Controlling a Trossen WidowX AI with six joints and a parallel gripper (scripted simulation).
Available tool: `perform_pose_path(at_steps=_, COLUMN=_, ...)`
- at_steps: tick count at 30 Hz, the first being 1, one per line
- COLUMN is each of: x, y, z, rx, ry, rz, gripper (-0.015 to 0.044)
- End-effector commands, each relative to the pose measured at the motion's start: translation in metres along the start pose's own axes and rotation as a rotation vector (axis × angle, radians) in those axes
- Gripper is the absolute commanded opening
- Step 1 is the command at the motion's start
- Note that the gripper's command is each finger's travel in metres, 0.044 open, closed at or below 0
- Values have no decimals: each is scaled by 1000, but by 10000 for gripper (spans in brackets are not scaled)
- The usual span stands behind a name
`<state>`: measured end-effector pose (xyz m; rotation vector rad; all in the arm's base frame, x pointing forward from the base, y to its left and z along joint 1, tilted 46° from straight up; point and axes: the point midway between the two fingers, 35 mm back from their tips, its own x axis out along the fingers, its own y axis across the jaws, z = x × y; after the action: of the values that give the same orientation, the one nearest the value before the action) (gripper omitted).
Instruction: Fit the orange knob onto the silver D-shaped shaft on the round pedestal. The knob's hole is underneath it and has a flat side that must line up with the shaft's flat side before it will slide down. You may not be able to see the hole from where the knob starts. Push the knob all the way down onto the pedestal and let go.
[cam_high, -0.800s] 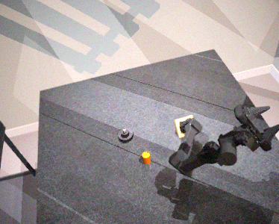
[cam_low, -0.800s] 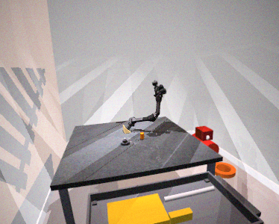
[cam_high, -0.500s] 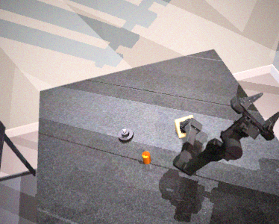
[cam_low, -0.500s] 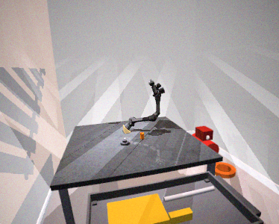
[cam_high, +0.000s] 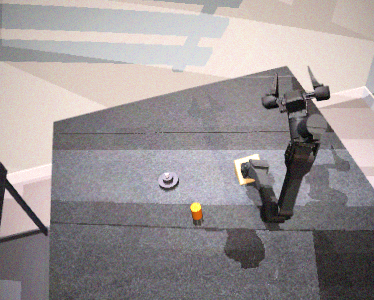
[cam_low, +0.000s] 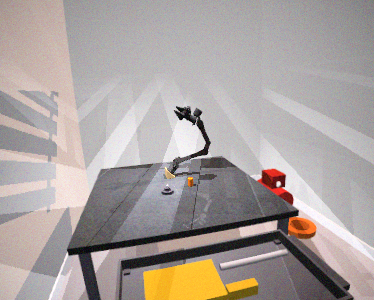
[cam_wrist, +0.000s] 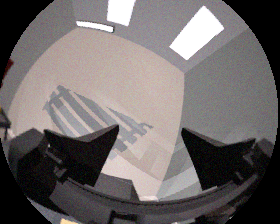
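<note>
The orange knob (cam_high: 196, 211) (cam_low: 190, 182) stands upright on the dark table, apart from the pedestal. Its hole is not visible. The round grey pedestal (cam_high: 163, 185) (cam_low: 167, 192) lies on the table with the short silver shaft (cam_high: 168, 176) standing at its centre; the shaft's flat side is too small to tell. My gripper (cam_high: 293, 72) (cam_low: 176, 113) (cam_wrist: 150, 130) is open and empty, raised high above the table and far from both knob and pedestal. The wrist view shows neither the knob nor the pedestal, only walls, floor and ceiling lights between the spread fingers.
The arm's base stands by a pale yellow plate (cam_high: 239, 175) (cam_low: 168, 175) on the dark table (cam_high: 125, 260) (cam_low: 125, 225). Below the table's edge are a tray with a yellow block (cam_low: 180, 282) and a white rod (cam_low: 254, 259). A red object (cam_low: 273, 177) and an orange ring (cam_low: 302, 234) are off to the right.
</note>
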<state>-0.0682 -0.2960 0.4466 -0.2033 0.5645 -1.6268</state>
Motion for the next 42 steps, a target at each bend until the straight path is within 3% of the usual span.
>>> perform_pose_path(at_steps=1, x=21, y=58, z=-10, rx=-119, ry=30, rz=236, gripper=440)
perform_pose_path(at_steps=11, x=13, y=229, z=-41, rx=-489, ry=15, rz=912, gripper=440)
perform_pose_path(at_steps=22, x=-93, y=368, z=-96, rx=-875, ry=-113, rz=1671, gripper=440)
perform_pose_path(at_steps=29, x=-187, y=407, z=-137, rx=-1066, ry=-224, rz=2165, gripper=440)
perform_pose_path(at_steps=35, x=-270, y=409, z=-172, rx=-1169, ry=-296, rz=2593, gripper=440)
perform_pose_path(at_steps=42, x=-287, y=411, z=-178, rx=-1220, ry=-306, rz=2629, gripper=440)
